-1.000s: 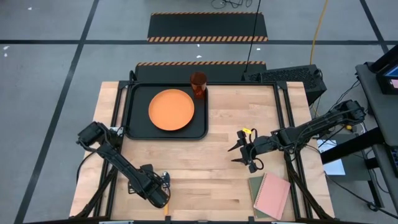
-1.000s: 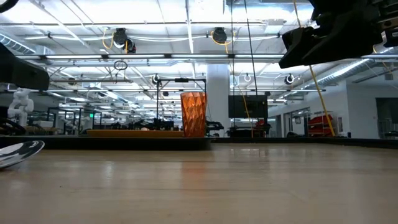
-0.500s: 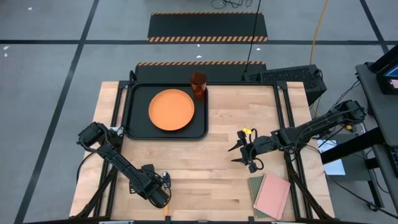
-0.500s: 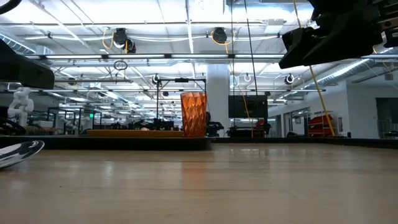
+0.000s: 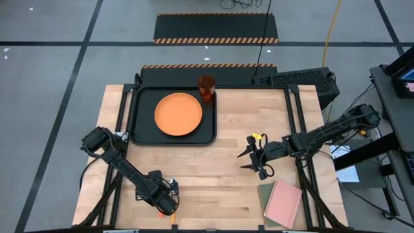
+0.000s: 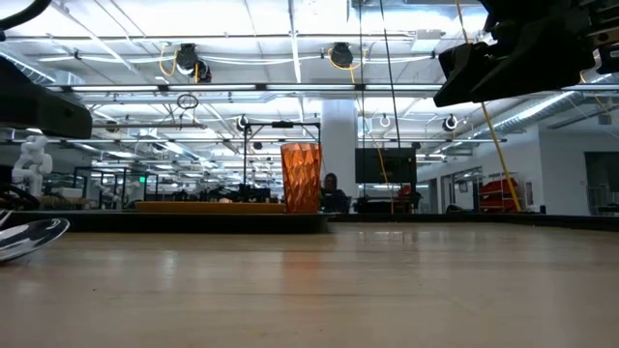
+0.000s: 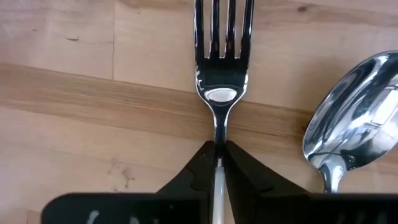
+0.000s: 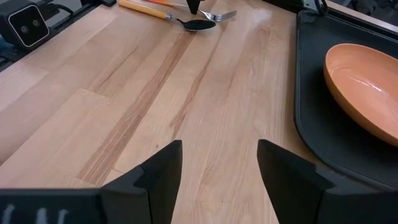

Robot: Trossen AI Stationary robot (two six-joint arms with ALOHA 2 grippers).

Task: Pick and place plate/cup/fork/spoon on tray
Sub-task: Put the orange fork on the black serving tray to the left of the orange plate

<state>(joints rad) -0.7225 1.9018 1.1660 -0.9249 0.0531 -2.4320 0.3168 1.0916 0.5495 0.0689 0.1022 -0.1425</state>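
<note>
Pinching fork (image 7: 219, 68) at near table edge, left tool (image 7: 217, 163), spoon (image 7: 351, 127) just beside, right tool (image 8: 217, 171) open mid-table.

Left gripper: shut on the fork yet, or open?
Shut. In the left wrist view the left gripper has both fingers pressed against the fork at its neck; the spoon lies beside it, ungripped.

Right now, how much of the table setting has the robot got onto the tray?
Half, it seems. The plate lies on the tray and the cup stands at its far corner. The left gripper is shut on the fork near the table's front edge, not yet lifted. The spoon beside it is untouched. The right gripper waits open at mid-table.
</note>
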